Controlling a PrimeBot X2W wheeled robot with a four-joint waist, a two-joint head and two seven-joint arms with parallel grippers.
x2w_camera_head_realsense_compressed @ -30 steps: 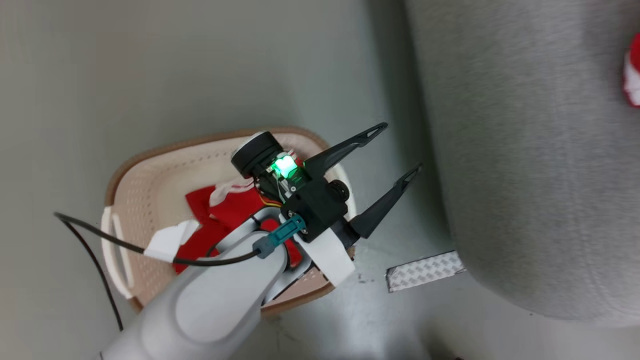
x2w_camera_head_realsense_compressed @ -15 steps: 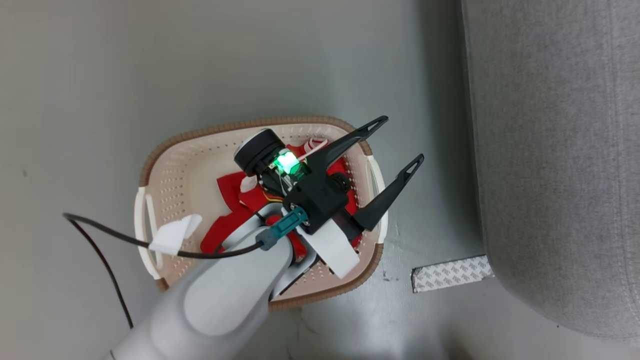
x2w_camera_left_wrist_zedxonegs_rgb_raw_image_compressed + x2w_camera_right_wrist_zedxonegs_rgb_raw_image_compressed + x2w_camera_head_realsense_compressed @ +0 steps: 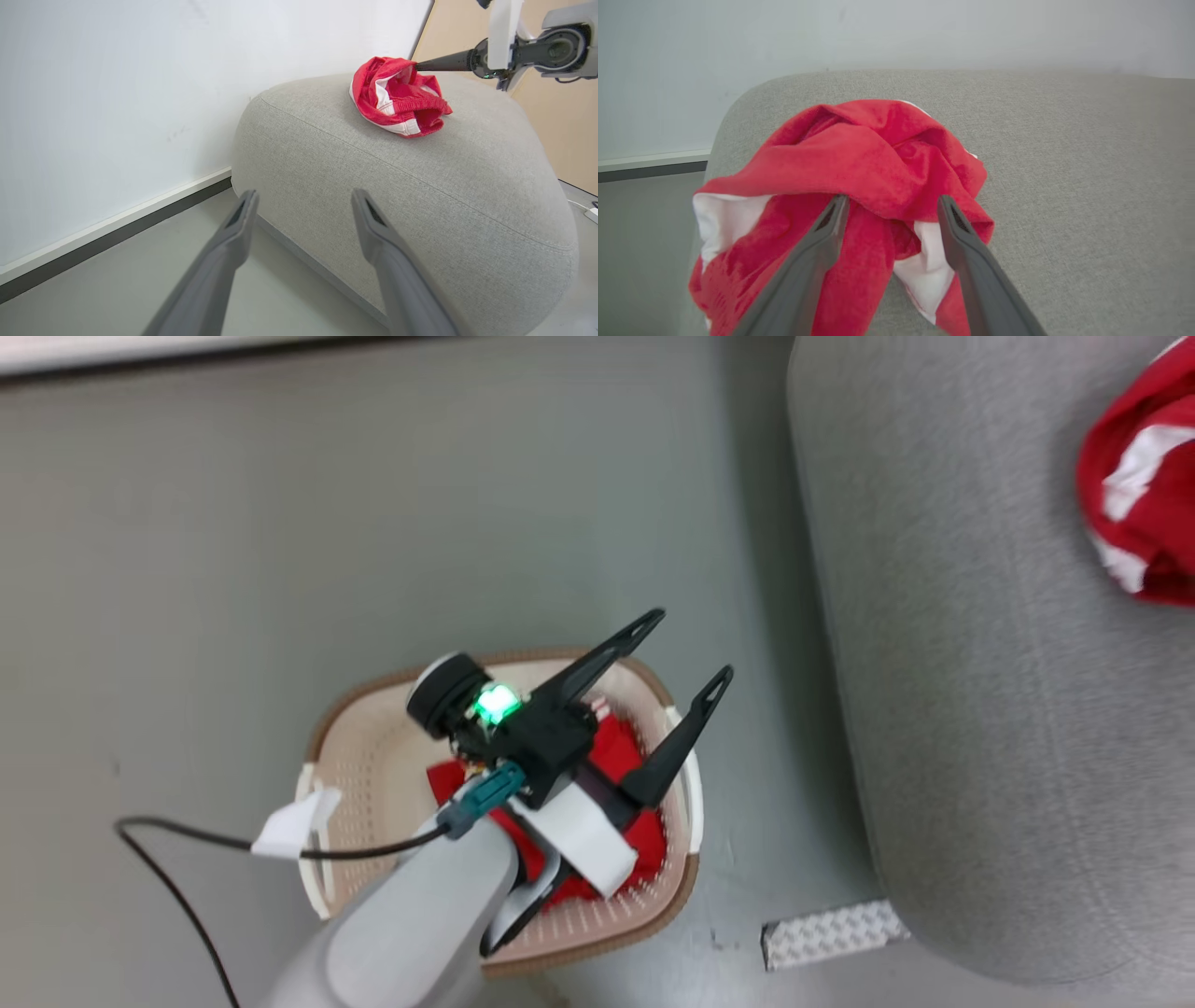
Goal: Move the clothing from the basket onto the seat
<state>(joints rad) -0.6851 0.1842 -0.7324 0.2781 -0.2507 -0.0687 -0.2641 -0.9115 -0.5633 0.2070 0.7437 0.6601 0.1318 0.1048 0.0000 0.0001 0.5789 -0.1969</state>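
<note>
A: Whereabouts of the clothing (image 3: 1144,495)?
B: Split in two. One red bundle (image 3: 397,93) with white panels up on the seat (image 3: 980,709), crumpled near its rounded end. A red heap (image 3: 646,835) down in the basket (image 3: 369,775), partly hidden under the left arm (image 3: 411,924).
A: And the basket itself?
B: On the grey floor (image 3: 373,523), near the seat but apart from it. Cream, perforated, brown-rimmed.
A: State of the left gripper (image 3: 691,644)?
B: Spread wide, holding nothing. Hangs above the basket's seat-side edge, pointing toward the seat.
A: And the right gripper (image 3: 893,199)?
B: Spread too, clamping nothing. Points at the red bundle from close by, a fold of it lying just past the two tips. From the left wrist view, one fingertip (image 3: 439,63) right at the bundle's upper edge; actual contact hard to tell.
A: Anything else around?
B: A patterned silver strip (image 3: 831,933) on the floor by the seat's corner, a black cable (image 3: 187,845) trailing from the left arm with a white tag (image 3: 294,814) on it, a white wall (image 3: 117,93) with a dark baseboard (image 3: 117,233) behind the seat.
</note>
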